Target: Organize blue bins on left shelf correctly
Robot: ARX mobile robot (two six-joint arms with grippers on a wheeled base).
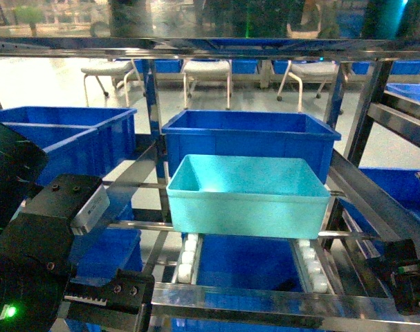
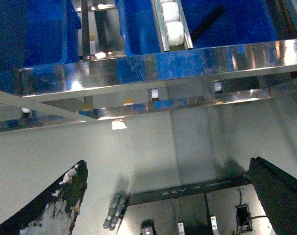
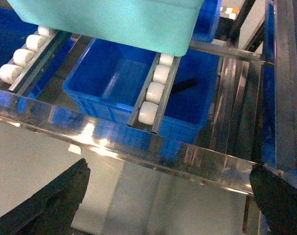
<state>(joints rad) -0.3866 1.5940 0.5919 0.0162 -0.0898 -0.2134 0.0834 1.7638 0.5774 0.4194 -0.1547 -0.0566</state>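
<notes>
Turquoise bin (image 1: 248, 194): smooth, tapered plastic tub that I see resting on the white roller tracks (image 3: 155, 90) of the steel shelf (image 1: 265, 301), just in front of a royal-blue bin (image 1: 251, 138). Left of the tub, my left gripper (image 2: 168, 196) spreads wide, empty; right of it, my right gripper (image 3: 170, 205) likewise.

The turquoise bin (image 1: 248, 196) is smooth plastic with a soft, semi-matt sheen. The royal-blue bins (image 1: 250, 140) are glossier plastic. The shelf rails (image 3: 138, 147) are polished stainless steel, mirror-bright and reflecting blue. The rollers (image 3: 153, 93) look like smooth white plastic. The gripper fingers (image 2: 50, 210) are matt black, scuffed whitish.
</notes>
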